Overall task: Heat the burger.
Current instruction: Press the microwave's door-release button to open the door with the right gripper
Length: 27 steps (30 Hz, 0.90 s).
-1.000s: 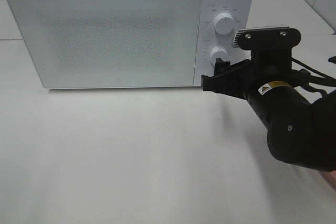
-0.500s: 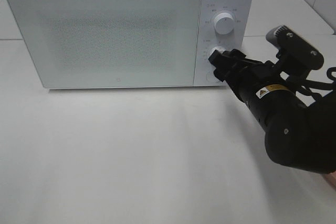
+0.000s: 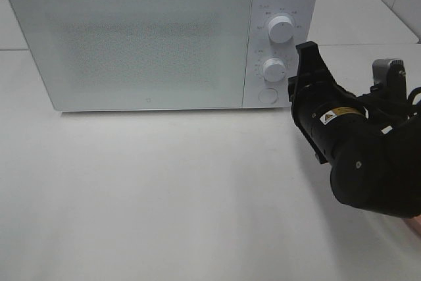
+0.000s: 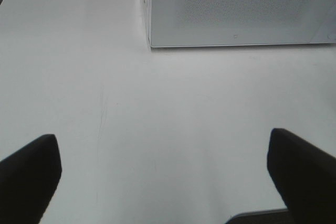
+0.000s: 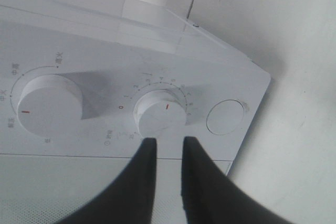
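Note:
The burger is out of view. A white microwave (image 3: 151,37) stands at the back of the table with its door shut. My right gripper (image 3: 304,64) hovers just right of the control panel, level with the lower knob (image 3: 273,68) and not touching it. In the right wrist view its two dark fingers (image 5: 147,153) stand almost together with only a thin gap and nothing between them, just short of that lower knob (image 5: 160,113). My left gripper (image 4: 165,182) is open over bare table in front of the microwave.
The panel also carries an upper knob (image 3: 281,29) and a round button (image 3: 267,95). White table (image 3: 164,189) stretches in front of the microwave. The right arm's bulky black body (image 3: 368,156) fills the right side.
The right gripper came off the lower knob, rolled its wrist and drew back to the right, and its jaws closed from wide to nearly together. The left gripper stayed still.

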{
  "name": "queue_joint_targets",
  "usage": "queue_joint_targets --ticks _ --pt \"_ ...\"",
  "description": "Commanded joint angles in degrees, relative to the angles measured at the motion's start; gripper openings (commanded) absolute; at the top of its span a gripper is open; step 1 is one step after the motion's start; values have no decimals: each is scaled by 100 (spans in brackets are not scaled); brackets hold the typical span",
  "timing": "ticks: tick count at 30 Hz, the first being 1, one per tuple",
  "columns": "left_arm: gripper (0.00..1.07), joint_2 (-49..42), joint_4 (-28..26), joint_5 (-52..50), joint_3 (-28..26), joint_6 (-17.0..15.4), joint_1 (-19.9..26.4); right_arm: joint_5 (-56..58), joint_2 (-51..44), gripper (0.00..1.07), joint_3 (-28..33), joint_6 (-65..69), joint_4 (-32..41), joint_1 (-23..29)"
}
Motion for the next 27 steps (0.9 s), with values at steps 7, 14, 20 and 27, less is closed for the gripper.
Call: queue_joint_targets --ticks 7,14,20,27 --pt "100 0 -40 -23 -6 -29 23 258 -23 0 -6 1049 -69 6" --pt "100 0 -40 -23 -6 -29 23 670 -23 0 -6 1232 -69 0" --pt "100 0 -40 -23 -6 -29 23 688 218 0 -92 1324 -69 0" --pt "100 0 -40 -23 -6 -29 23 550 808 0 -441 1352 -74 -34"
